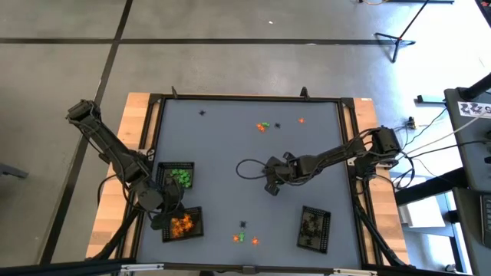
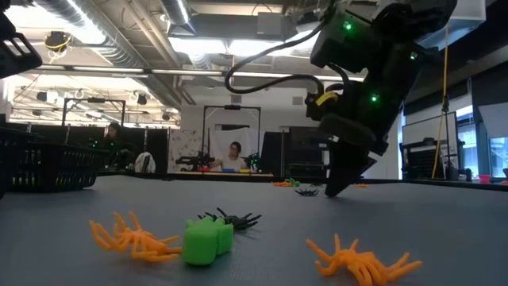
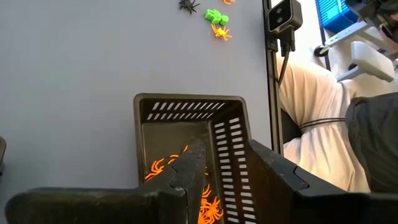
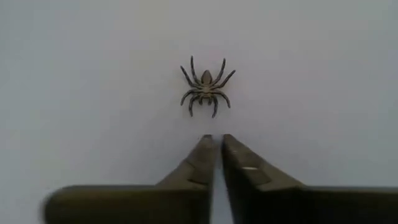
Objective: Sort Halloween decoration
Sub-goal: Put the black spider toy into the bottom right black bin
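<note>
Right wrist view: the right gripper (image 4: 214,142) has its fingers pressed together on nothing, tips just short of a black spider (image 4: 206,93) lying flat on the grey table (image 4: 74,74). Farther off, the left gripper (image 3: 227,158) straddles the wall of a black tray (image 3: 186,107) holding orange spiders (image 3: 208,208), fingers apart.

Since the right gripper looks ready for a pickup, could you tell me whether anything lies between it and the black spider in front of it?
Nothing visible does. The black spider lies alone on bare grey table, just past the right gripper, whose fingers are nearly together and hold nothing.
</note>
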Action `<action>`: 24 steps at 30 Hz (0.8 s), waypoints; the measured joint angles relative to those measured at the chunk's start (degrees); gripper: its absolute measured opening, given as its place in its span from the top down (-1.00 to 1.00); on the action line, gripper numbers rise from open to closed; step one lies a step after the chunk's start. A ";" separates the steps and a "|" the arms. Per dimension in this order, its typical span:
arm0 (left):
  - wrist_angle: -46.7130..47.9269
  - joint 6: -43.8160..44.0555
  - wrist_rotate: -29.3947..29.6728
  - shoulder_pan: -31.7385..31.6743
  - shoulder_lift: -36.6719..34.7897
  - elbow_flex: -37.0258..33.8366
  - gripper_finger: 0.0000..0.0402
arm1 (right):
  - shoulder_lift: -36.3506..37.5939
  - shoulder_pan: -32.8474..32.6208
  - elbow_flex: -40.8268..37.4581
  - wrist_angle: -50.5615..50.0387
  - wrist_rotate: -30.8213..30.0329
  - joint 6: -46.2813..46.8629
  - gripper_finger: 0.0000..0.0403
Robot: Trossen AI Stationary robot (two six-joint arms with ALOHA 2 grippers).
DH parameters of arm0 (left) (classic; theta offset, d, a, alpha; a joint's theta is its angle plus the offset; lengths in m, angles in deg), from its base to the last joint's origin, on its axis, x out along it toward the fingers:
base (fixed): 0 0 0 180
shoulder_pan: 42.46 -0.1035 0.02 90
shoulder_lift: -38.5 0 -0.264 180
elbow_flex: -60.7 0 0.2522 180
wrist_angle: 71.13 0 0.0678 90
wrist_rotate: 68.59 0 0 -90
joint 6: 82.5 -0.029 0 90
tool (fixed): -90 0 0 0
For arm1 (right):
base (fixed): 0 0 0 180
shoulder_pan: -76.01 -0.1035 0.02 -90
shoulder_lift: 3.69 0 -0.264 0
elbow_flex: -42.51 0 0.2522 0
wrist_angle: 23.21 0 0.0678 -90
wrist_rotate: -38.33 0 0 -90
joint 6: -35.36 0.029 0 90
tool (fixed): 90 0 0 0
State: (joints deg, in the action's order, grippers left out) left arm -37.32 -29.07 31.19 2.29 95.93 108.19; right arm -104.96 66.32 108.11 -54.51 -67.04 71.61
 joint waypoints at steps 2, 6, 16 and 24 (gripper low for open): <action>0.01 0.02 0.01 0.00 0.00 -0.02 0.46 | 0.03 -0.02 0.00 0.06 -0.02 -0.23 0.96; 0.00 0.00 0.02 0.00 0.00 0.00 0.46 | 0.44 0.00 -0.20 1.12 0.01 -0.37 0.82; 0.02 0.00 0.20 0.00 0.00 -0.02 0.46 | 0.74 -0.04 -0.17 6.34 0.44 -2.95 0.17; 0.00 0.00 0.69 0.00 0.00 -0.02 0.46 | -0.20 0.99 -0.14 6.56 -4.73 -5.10 -0.12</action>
State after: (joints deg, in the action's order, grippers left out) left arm -37.32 -29.07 31.88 2.29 95.93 108.17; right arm -105.16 67.31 107.97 -47.95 -71.78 66.51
